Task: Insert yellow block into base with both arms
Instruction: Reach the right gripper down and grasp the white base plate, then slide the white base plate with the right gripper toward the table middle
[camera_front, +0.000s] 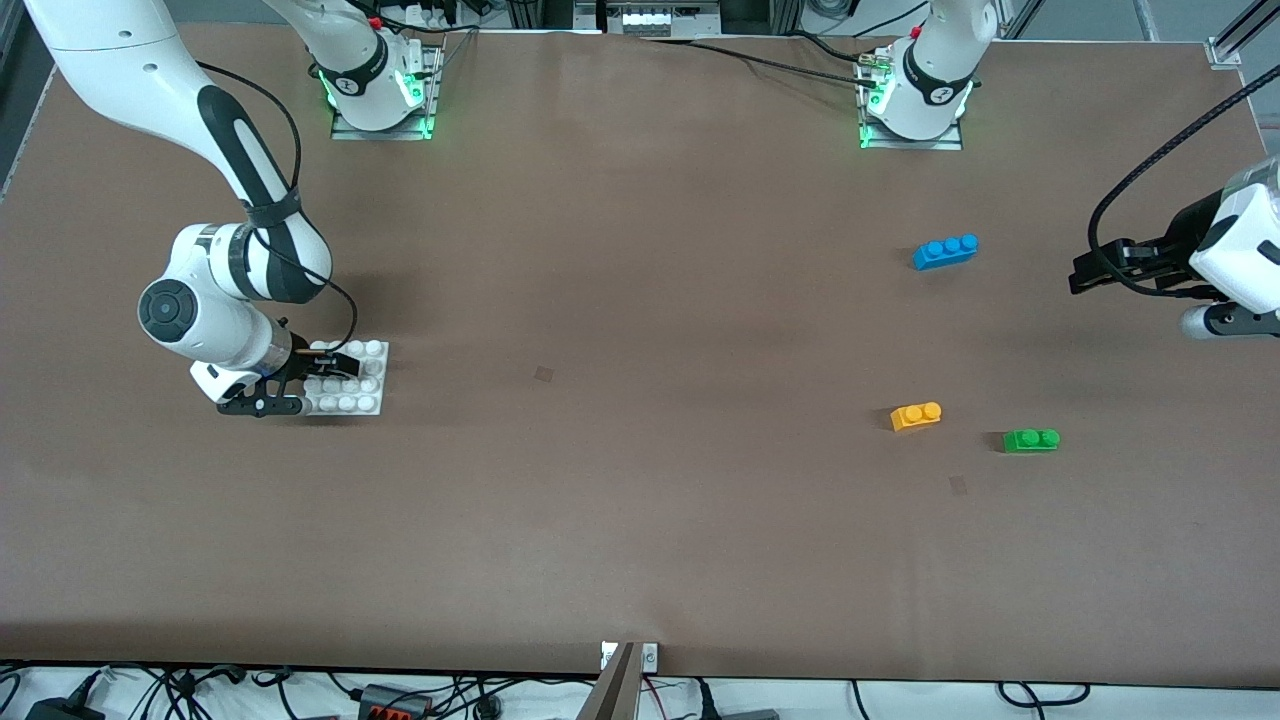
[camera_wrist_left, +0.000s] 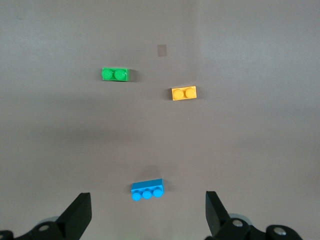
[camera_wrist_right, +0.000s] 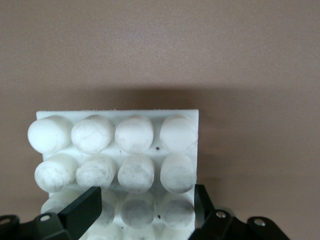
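**Right gripper straddles base; block waits untouched**

The right gripper (camera_front: 318, 378) sits low at the base (camera_front: 362, 388), fingers partly spread either side of its edge; a firm grip isn't evident. An off-centre pinch could skid the plate. The left gripper (camera_front: 1092, 270) hangs wide open and empty above the blue brick, which lies near the green brick (camera_front: 1031, 440) and yellow block. The brown worktop (camera_front: 640, 520) is smooth; cables trail along its edge.

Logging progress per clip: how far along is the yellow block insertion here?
Early. Nothing is inserted: the yellow block lies loose on the table beside the green brick. In hand: the right pincer is down at the base, fingers straddling its edge rows of studs. The left pincer hangs open over the blue brick. Left: picking up the yellow block and pressing it on.
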